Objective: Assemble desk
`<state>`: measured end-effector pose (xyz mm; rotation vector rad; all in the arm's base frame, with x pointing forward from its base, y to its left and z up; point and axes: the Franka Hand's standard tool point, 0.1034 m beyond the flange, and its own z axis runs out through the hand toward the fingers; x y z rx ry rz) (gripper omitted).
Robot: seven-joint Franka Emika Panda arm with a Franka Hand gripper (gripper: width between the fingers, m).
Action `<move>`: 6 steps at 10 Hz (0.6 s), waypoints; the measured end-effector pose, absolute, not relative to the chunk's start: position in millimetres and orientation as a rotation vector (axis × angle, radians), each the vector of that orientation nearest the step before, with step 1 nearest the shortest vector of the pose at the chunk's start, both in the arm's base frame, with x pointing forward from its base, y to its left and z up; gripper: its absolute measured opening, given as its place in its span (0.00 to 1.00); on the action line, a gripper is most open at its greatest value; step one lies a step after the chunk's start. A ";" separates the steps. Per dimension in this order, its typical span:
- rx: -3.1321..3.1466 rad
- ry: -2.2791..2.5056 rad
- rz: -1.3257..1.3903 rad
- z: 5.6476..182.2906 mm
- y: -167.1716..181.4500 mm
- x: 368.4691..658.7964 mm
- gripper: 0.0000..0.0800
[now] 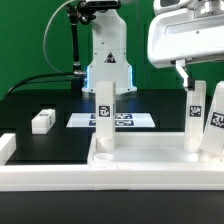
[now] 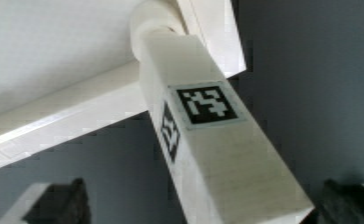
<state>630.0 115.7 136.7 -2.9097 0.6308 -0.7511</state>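
Desk kit in mid-assembly. The tabletop panel (image 1: 140,160) lies flat along the near edge of the black table (image 1: 30,100), rim upward. Three square posts stand on it: a first leg (image 1: 105,115) at the corner on the exterior view's left, and a second leg (image 1: 195,118) and a third leg (image 1: 216,125) at the end on the exterior view's right. A fourth leg (image 1: 42,121) lies loose on the table toward its edge on the exterior view's left, apart from the marker board (image 1: 125,120). The gripper (image 1: 190,72) hangs above the second leg with its jaws spread. In the wrist view the dark fingertips (image 2: 54,203) flank that post without clamping it. The parts appear light, rigid and smooth, so probably slippery. The loose leg is best taken across two opposite flat faces near mid-length.
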 end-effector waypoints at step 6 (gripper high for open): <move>-2.922 0.647 -0.710 136.1 116.2 628.8 0.81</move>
